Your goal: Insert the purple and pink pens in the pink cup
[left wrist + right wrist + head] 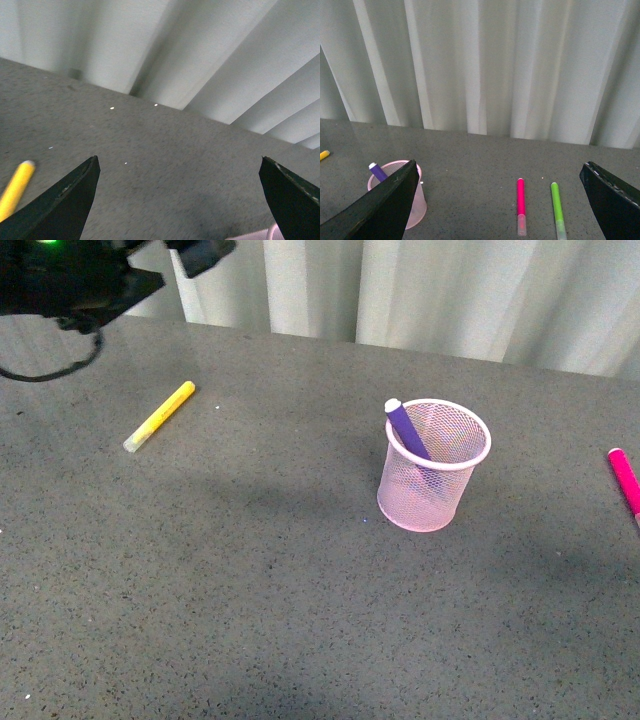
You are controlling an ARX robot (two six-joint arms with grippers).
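Dark purple marker (407, 430): leans inside light pink wire-mesh cup (433, 480), pale end above the rim. Hot pink marker (520, 202): lies flat on grey speckled table (300, 620), well right of the cup, beside a green marker (557, 210). Left gripper (178, 158): spread wide, empty, raised over the table near a yellow marker (160, 416). Right gripper (501, 163): equally wide, holds and touches nothing.

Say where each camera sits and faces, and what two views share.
Front: on the robot's body, looking down across the table; left arm shows.
Left wrist: on the left arm, facing the curtain; open left gripper shows.
Right wrist: same, on the other arm; open right gripper shows.
Front and right wrist share the pink cup holding the purple pen.
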